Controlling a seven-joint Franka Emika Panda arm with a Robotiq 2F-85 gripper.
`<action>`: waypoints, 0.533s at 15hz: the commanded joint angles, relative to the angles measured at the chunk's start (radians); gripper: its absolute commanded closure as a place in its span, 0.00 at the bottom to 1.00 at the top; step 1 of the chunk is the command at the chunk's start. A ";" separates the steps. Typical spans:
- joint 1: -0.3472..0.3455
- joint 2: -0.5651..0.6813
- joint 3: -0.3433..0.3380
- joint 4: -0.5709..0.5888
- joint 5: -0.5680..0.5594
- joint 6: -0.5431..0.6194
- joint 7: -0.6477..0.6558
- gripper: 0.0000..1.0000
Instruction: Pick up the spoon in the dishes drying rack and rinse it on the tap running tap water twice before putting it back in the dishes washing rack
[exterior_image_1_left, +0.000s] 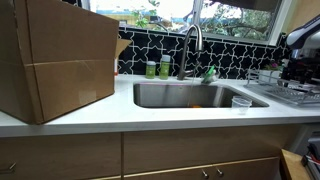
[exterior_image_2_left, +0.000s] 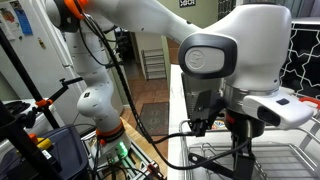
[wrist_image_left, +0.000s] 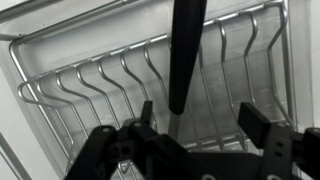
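Beside the dish rack (exterior_image_1_left: 295, 93), a steel sink (exterior_image_1_left: 190, 96) is set into the white counter. A small clear cup (exterior_image_1_left: 241, 103) is stood on the counter at the front edge of the sink, near the rack-side end. The tap (exterior_image_1_left: 193, 42) is seen behind the sink, well apart from the rack, with green bottles (exterior_image_1_left: 157, 68) just beside it. A large cardboard box (exterior_image_1_left: 55, 60) is placed on the far side of the sink from the rack. In an exterior view much of the rack is blocked by the white arm (exterior_image_2_left: 250, 45).

In the wrist view the gripper (wrist_image_left: 200, 125) is held over the rack with its fingers (wrist_image_left: 253, 120) spread wide. The spoon (wrist_image_left: 185, 55) is found in the rack. Its dark handle is pointed at the gap between the fingers and is touched by neither, so nothing is gripped.

One spoon, one tap, one cup, one box and two green bottles are counted.
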 joint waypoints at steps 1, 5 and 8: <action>-0.016 0.055 -0.001 0.010 -0.013 0.006 0.007 0.00; -0.003 0.064 0.006 -0.004 -0.072 0.010 0.041 0.20; 0.000 0.065 0.008 -0.002 -0.123 0.016 0.054 0.42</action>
